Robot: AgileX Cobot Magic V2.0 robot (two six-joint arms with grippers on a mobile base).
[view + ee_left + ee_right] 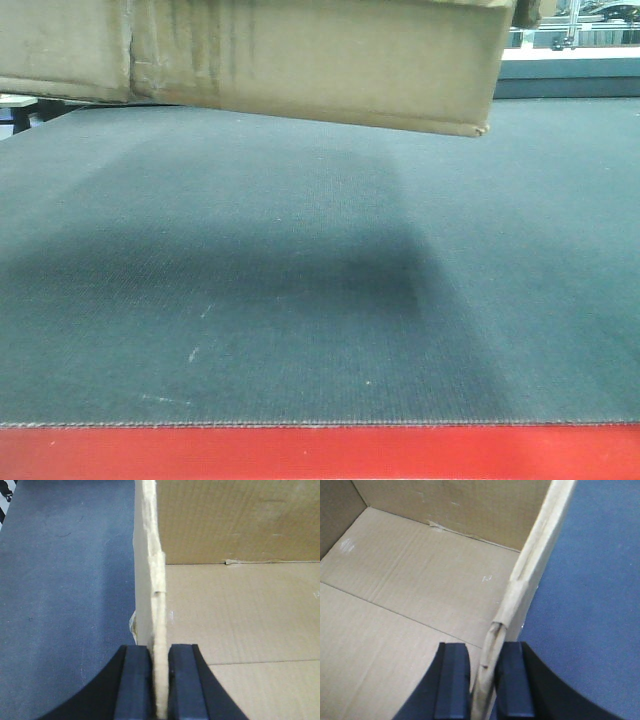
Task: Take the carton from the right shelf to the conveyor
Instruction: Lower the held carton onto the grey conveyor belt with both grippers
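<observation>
Front view: the carton (300, 60) fills the top of the picture, with the conveyor (480, 300) spread out wide beneath it.
Carton, position: raised in the air over the belt, touching it nowhere that shows. Its lower edge slopes, and the right-hand corner sits lowest.
Carton, look: plain brown cardboard, creased on the near face, with an upright seam (131, 50) toward the left.
Shadow: a broad dark shadow (330, 280) lies on the belt below the carton.
Conveyor: a dark grey textured surface with a red edge (320, 452) running along the near side.
Left wrist view: the left gripper (161, 680) has its two black fingers (134, 685) pinching the top edge of one carton wall, with the cardboard squeezed upright between them.
Left side, surroundings: the open inside of the carton lies to the right of that wall, showing its floor and a far wall. The grey belt lies to the left, lower down.
Right wrist view: the right gripper (484, 680) has its black fingers (452, 680) pinching the top edge of another carton wall. The cardboard is slightly creased at its edge just above the grip.
Right side, surroundings: the carton's inside lies to the left of that wall, and the belt to the right.
</observation>
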